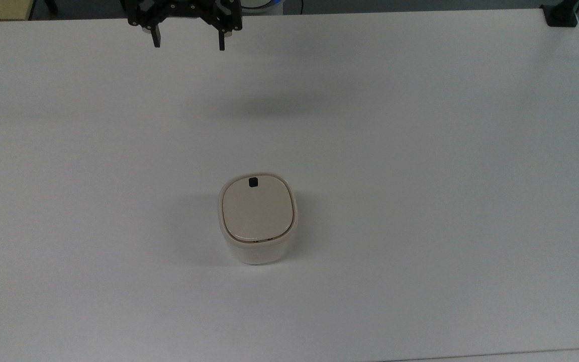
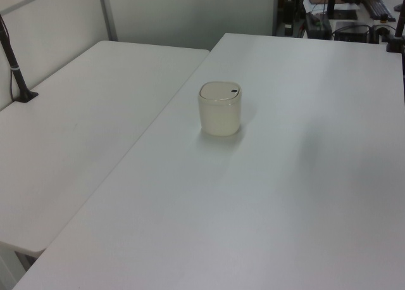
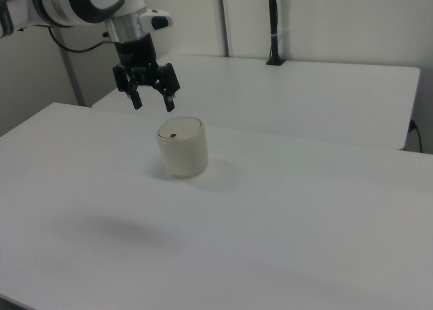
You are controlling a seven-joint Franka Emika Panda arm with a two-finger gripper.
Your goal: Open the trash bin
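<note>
The trash bin (image 1: 258,221) is a small cream-white rounded-square tub standing on the white table (image 1: 420,151). Its beige lid (image 1: 257,210) lies flat and closed, with a small black button (image 1: 253,182) near the edge that faces the top of the top view. I also see the bin (image 2: 220,107) in the left view and the bin (image 3: 182,145) in the right view. My black gripper (image 1: 189,45) hangs open and empty at the top edge of the top view, well apart from the bin. In the right view the gripper (image 3: 153,104) is high above the table.
A second white table (image 2: 82,132) adjoins on the left view's left. A black clamp (image 1: 561,15) sits on the table's corner at the top view's upper right. A dark post (image 3: 274,26) stands on the other table in the right view.
</note>
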